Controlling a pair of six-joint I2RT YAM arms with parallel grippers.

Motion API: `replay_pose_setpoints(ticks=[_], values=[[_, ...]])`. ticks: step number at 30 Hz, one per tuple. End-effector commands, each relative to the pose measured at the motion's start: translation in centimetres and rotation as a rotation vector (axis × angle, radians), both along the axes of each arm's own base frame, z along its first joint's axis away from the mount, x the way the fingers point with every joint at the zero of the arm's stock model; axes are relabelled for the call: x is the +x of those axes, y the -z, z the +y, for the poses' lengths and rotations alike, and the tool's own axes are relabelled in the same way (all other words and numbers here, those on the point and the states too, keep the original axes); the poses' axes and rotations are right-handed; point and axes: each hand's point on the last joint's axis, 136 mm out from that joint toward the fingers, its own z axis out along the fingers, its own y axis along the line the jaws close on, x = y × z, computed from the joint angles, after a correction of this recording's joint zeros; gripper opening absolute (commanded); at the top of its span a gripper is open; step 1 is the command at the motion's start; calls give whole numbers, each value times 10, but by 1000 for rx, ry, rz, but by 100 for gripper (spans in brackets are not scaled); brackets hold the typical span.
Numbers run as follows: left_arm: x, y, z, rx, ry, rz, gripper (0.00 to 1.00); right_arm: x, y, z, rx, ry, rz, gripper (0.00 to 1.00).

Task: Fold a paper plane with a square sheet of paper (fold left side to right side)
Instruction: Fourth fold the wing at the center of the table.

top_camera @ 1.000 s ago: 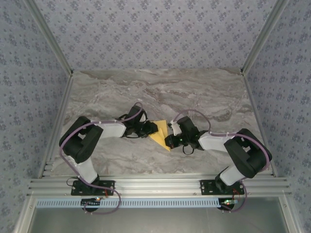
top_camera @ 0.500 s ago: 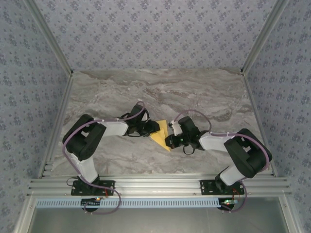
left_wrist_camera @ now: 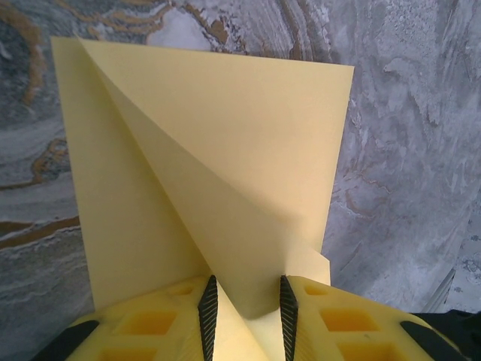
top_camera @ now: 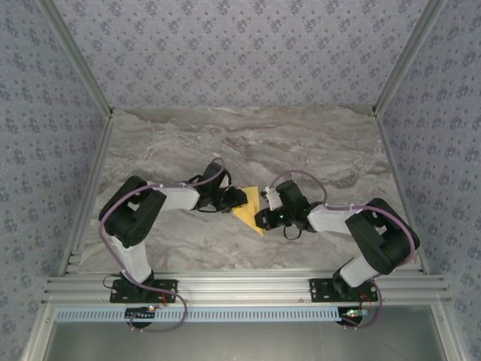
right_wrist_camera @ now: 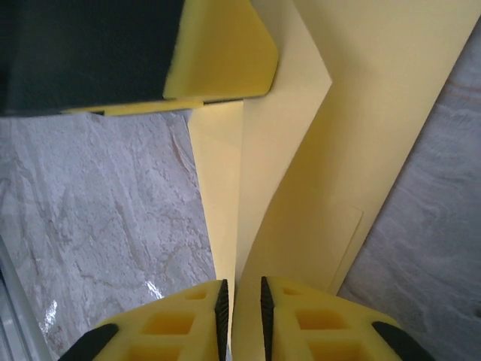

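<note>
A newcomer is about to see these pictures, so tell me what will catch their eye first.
The mustard-yellow sheet of paper, partly folded, stands out at the middle of the grey marble table. The left claw and the right claw close in on it from either side, each with paper running between its yellow fingers.

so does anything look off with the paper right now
Nothing torn or spilled, but the square sheet of paper isn't lying flat. A diagonal flap from one corner bulges up, uncreased, between the fingers of the left gripper. Beside them, a small corner of a lower layer pokes out past the flap's edge.
</note>
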Motion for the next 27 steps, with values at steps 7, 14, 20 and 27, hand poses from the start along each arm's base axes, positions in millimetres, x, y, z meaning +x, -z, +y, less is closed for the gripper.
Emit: replay_pose_setpoints(ticks=[7, 14, 20, 27], values=[[-5, 7, 2, 31, 17, 14, 30, 24, -39, 10, 153, 18, 74, 40], [-5, 5, 2, 27, 17, 8, 30, 45, -29, 7, 131, 83, 127, 39], [-5, 4, 2, 26, 17, 7, 30, 47, -15, 6, 104, 103, 174, 39], [-5, 4, 1, 23, 19, 5, 30, 48, -5, 8, 98, 115, 214, 35]])
